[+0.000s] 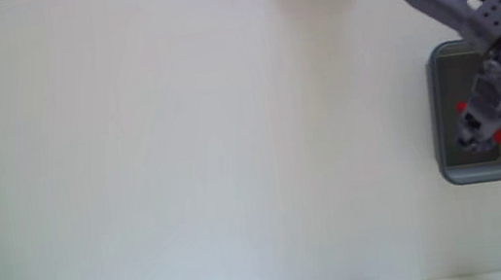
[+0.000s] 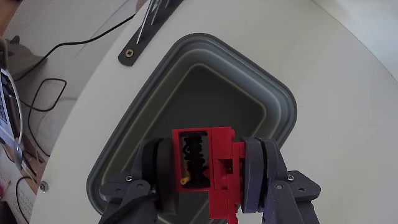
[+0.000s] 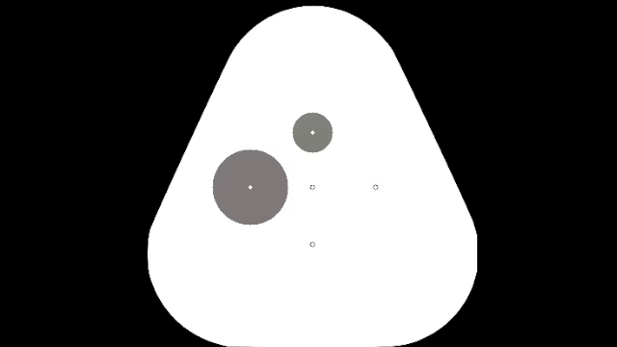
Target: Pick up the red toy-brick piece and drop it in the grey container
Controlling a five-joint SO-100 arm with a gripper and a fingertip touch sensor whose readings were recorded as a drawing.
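Gripper [image 2: 208, 177] clamped on red toy-brick piece [image 2: 217, 171] above grey container [image 2: 155, 93] — bin's near rim hidden.

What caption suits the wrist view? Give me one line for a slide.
Gripper fingers clamp the red toy-brick piece above the grey container.

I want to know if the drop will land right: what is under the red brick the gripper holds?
In the wrist view the red toy-brick piece, clamped in the gripper, hangs over the grey container. The visible container floor looks bare; the brick and fingers hide the part right beneath.
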